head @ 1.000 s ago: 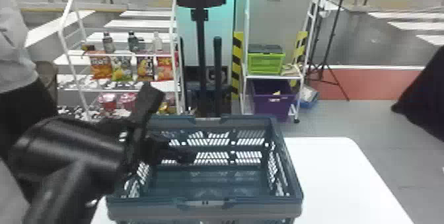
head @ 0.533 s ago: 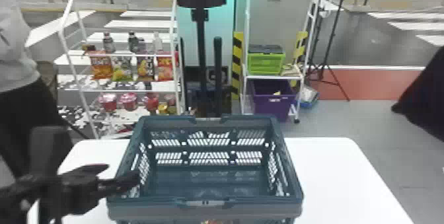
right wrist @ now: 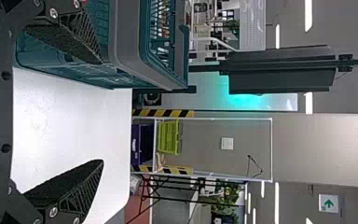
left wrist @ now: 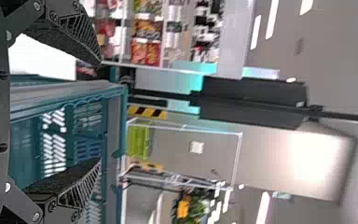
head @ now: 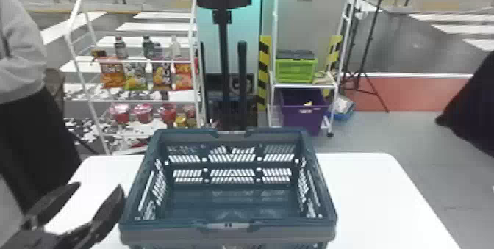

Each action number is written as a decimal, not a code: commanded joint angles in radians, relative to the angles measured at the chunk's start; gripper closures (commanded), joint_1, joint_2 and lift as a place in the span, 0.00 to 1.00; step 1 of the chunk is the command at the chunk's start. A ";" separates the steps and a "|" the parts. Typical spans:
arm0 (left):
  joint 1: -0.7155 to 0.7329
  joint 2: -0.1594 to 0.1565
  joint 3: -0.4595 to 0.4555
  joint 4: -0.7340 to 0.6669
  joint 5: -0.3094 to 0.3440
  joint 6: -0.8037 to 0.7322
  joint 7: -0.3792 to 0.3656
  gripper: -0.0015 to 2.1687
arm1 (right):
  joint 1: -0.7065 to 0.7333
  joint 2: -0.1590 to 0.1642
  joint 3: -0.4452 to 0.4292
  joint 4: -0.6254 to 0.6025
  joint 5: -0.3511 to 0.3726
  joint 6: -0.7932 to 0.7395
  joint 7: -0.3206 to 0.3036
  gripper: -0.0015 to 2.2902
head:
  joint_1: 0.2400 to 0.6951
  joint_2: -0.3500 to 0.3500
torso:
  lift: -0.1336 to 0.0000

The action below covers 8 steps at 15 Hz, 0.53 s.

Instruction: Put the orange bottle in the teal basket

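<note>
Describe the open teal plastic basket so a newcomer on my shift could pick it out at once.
Start at the white round-cornered table before the robot. On it stands the rectangular teal basket, open-topped, with slotted walls. Its teal colour and place on the table set it apart from the lime-green crate and purple bin at the white metal rack beyond.

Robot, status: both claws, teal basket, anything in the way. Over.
Left claw open, empty, left of teal basket. Right claw open, empty, near its right side. Basket upright on white table. Its left wall near left claw, possible snag.
</note>
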 commanded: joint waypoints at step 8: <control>0.186 -0.014 -0.067 0.192 -0.115 -0.393 0.037 0.09 | -0.003 -0.045 0.022 -0.010 -0.005 0.005 0.000 0.06 | 0.57 0.50 | 1.00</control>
